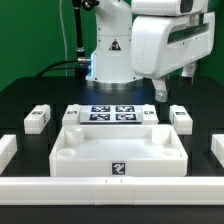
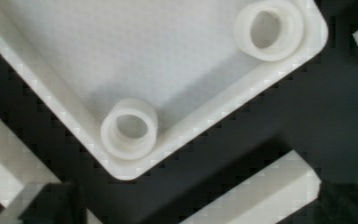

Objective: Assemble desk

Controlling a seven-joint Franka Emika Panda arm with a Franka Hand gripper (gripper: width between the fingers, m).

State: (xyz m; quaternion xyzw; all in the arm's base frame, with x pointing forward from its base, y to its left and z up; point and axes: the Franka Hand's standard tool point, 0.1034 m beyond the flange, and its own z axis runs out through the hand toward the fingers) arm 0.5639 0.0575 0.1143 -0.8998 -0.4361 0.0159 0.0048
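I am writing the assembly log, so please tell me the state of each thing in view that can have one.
Gripper: open, holds nothing, up above the table.
Tabletop: lies flat, raised rim facing up, no leg attached.
Corner sockets: the two in the wrist view are empty.
Legs: loose on the table, apart from the tabletop.
Marker board: flat on the table.

Tabletop (image 2: 140, 60) runs past the wrist view's edges; arm (image 1: 165, 40) cropped atop exterior view
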